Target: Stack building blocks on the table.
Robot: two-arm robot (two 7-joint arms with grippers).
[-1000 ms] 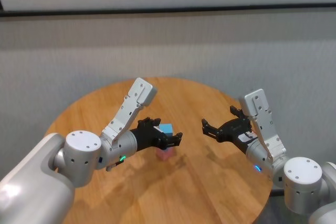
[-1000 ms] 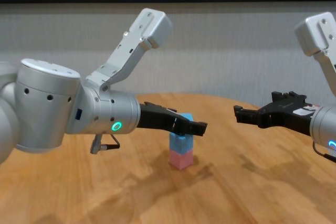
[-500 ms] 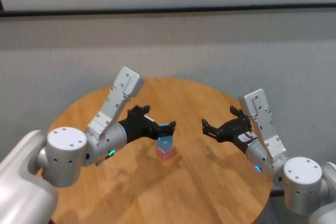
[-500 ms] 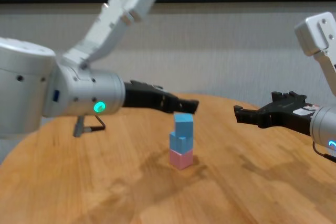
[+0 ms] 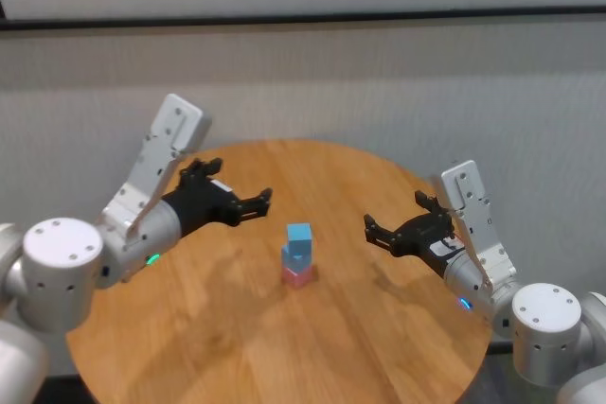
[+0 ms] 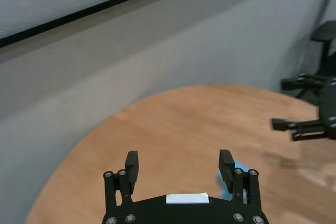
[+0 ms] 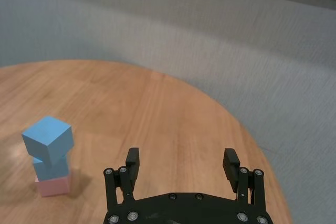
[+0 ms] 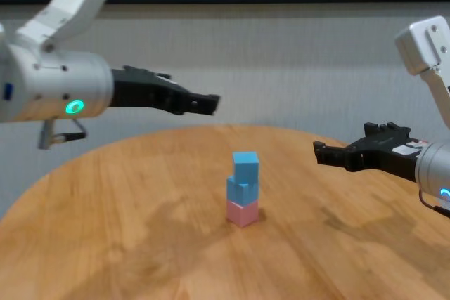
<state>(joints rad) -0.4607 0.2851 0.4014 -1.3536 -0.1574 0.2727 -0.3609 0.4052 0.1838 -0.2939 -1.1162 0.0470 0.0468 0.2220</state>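
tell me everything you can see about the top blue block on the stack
The top blue block is a small plain matte cube, light blue, with no markings. It sits as the highest of three, resting on a second blue block, which stands on a pink block near the middle of the round wooden table. It is twisted and slightly offset from the block beneath. Nothing else touches it; both hands are away from it.
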